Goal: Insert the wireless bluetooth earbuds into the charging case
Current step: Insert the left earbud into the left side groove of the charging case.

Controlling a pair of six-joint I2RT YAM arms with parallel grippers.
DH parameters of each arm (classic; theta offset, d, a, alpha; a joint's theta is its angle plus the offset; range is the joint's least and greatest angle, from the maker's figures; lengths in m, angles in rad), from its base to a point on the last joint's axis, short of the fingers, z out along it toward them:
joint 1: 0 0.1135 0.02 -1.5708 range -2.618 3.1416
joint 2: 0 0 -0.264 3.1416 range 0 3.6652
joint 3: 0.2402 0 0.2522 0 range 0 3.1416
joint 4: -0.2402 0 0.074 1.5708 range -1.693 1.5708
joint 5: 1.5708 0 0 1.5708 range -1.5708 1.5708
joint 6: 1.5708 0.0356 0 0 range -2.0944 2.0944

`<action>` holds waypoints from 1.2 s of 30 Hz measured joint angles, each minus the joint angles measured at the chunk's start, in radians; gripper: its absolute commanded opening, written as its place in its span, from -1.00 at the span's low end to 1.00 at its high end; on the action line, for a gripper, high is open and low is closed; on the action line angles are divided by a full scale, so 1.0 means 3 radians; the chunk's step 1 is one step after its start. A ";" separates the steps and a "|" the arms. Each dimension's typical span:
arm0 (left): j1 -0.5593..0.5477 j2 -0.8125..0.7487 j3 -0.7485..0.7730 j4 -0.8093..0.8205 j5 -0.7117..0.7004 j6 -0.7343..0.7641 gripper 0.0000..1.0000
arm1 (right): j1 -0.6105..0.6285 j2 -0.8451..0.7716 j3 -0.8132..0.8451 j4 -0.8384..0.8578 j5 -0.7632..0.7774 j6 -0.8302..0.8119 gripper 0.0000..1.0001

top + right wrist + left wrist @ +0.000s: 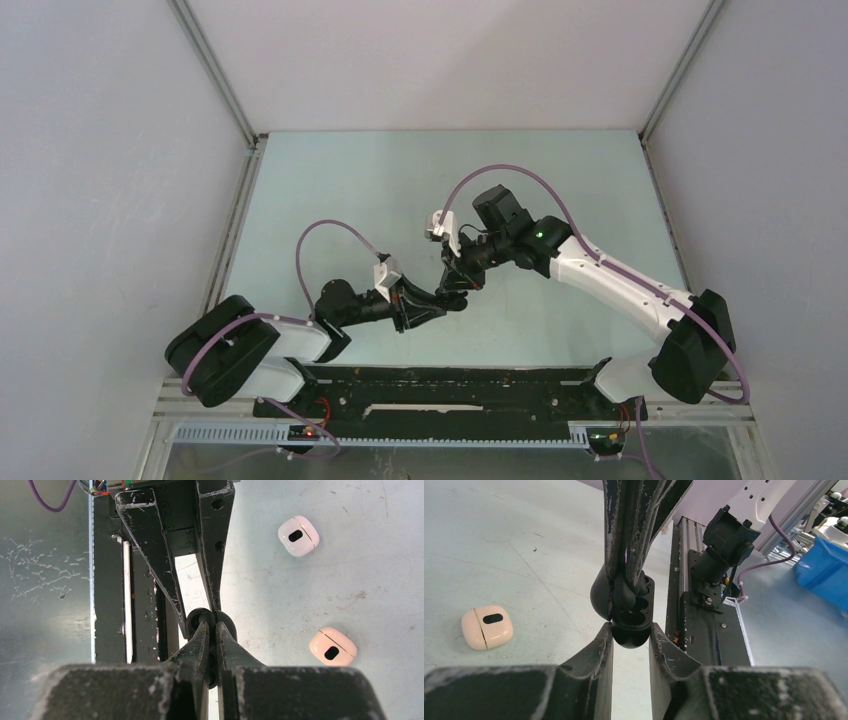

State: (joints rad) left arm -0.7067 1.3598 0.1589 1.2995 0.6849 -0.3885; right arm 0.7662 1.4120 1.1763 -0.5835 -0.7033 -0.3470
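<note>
The left claw (pixel 631 630) is gripping the rounded lower end of an open black charging case (pixel 640 611) between both fingers. Two round wells are showing in the case's base, and the one nearest the left claw is sitting empty. The right claw (pixel 214 628) is meeting it from the opposite side, narrowed to a slit and pinching what looks like a black earbud (pixel 621 594) at the case's farther well; whether it is seated I cannot tell. A closed beige case (pixel 486 627) is lying on the bench (pixel 524 540) well left of the left claw. A closed white case (pixel 298 536) and a closed pinkish case (pixel 332 646) are lying to the right of the right claw.
</note>
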 measured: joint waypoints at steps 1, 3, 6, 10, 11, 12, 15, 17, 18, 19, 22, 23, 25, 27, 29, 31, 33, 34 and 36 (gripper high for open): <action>0.0001 0.0000 0.0000 0.0001 0.0000 -0.0009 -0.99 | 0.0000 0.0000 0.0000 0.0001 0.0005 0.0000 -1.00; 0.0004 0.0000 0.0000 0.0001 -0.0001 -0.0013 -1.00 | -0.0001 0.0000 0.0000 0.0003 0.0013 0.0000 -1.00; 0.0017 0.0004 0.0000 0.0003 -0.0003 -0.0018 -1.00 | -0.0001 0.0000 0.0000 0.0003 0.0013 -0.0003 -1.00; 0.0042 0.0018 0.0000 0.0022 -0.0003 -0.0053 -1.00 | -0.0003 -0.0003 0.0000 0.0003 0.0011 -0.0013 -1.00; 0.0047 0.0029 0.0000 0.0036 -0.0004 -0.0071 -1.00 | -0.0005 -0.0006 0.0000 0.0001 0.0011 -0.0013 -1.00; 0.0053 0.0039 0.0000 0.0053 -0.0004 -0.0078 -1.00 | -0.0005 -0.0014 0.0000 -0.0004 0.0010 -0.0013 -1.00; 0.0067 0.0043 0.0000 0.0104 -0.0006 -0.0104 -1.00 | -0.0005 -0.0062 0.0000 -0.0028 0.0008 -0.0014 -1.00; 0.0076 0.0047 0.0000 0.0149 -0.0008 -0.0125 -1.00 | -0.0005 -0.0106 0.0000 -0.0043 0.0000 -0.0015 -1.00; 0.0083 0.0053 0.0000 0.0178 -0.0008 -0.0136 -1.00 | -0.0005 -0.0117 0.0000 -0.0048 0.0000 -0.0017 -1.00; 0.0089 0.0060 0.0000 0.0203 -0.0009 -0.0149 -1.00 | -0.0005 -0.0127 0.0000 -0.0050 0.0001 -0.0017 -1.00; 0.0109 0.0109 0.0000 0.0284 -0.0009 -0.0200 -1.00 | -0.0005 -0.0139 -0.0025 -0.0033 0.0005 -0.0014 -1.00; 0.0117 0.0125 0.0000 0.0303 -0.0008 -0.0220 -1.00 | -0.0005 -0.0139 -0.0039 -0.0025 0.0009 -0.0014 -1.00; 0.0135 0.0155 0.0000 0.0342 -0.0003 -0.0259 -1.00 | -0.0001 -0.0139 -0.0066 -0.0014 0.0022 -0.0014 -1.00; 0.0148 0.0182 -0.0001 0.0369 -0.0003 -0.0284 -1.00 | 0.0010 -0.0139 -0.0067 -0.0004 0.0053 -0.0013 -1.00; 0.0154 0.0195 -0.0001 0.0392 -0.0003 -0.0304 -1.00 | 0.0024 -0.0139 -0.0067 0.0024 0.0088 -0.0009 -1.00; 0.0156 0.0206 -0.0001 0.0417 -0.0003 -0.0314 -1.00 | 0.0031 -0.0139 -0.0067 0.0057 0.0117 -0.0003 -1.00; 0.0158 0.0211 -0.0001 0.0436 -0.0003 -0.0336 -1.00 | 0.0033 -0.0139 -0.0067 0.0088 0.0148 0.0000 -1.00; 0.0158 0.0216 -0.0001 0.0450 -0.0003 -0.0338 -1.00 | 0.0036 -0.0137 -0.0067 0.0102 0.0160 0.0001 -1.00; 0.0158 0.0224 -0.0001 0.0458 -0.0003 -0.0341 -1.00 | 0.0037 -0.0128 -0.0067 0.0120 0.0175 0.0004 -1.00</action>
State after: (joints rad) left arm -0.6594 1.4269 0.1585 1.4368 0.6842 -0.4908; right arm 0.7773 1.3735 1.1561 -0.5476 -0.6506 -0.3458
